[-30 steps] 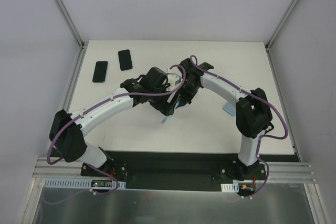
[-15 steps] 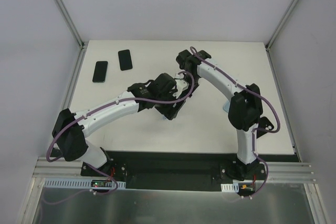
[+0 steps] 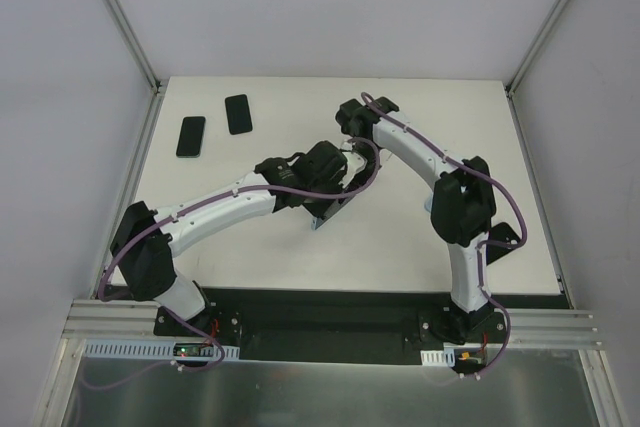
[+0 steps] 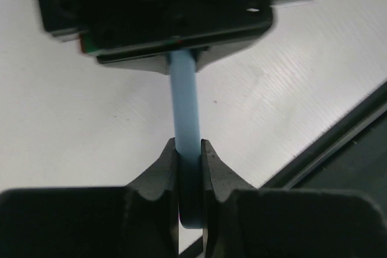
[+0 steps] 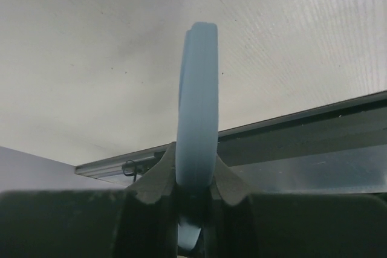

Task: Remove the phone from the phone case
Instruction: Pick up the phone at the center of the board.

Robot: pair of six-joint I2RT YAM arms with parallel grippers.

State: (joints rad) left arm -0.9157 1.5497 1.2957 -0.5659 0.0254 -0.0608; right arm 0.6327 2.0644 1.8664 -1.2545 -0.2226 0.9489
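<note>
Left jaws now apparently on case [image 4: 184, 113]

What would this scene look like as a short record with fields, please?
held item: light blue phone case, seen edge-on, spanning between both grippers
left gripper: shut on one end of the case
right gripper: shut on the opposite end
phone inside case: cannot tell from these views
other items: nearer dark phone and farther dark phone, flat and apart, at the far left
surface: white table
</note>
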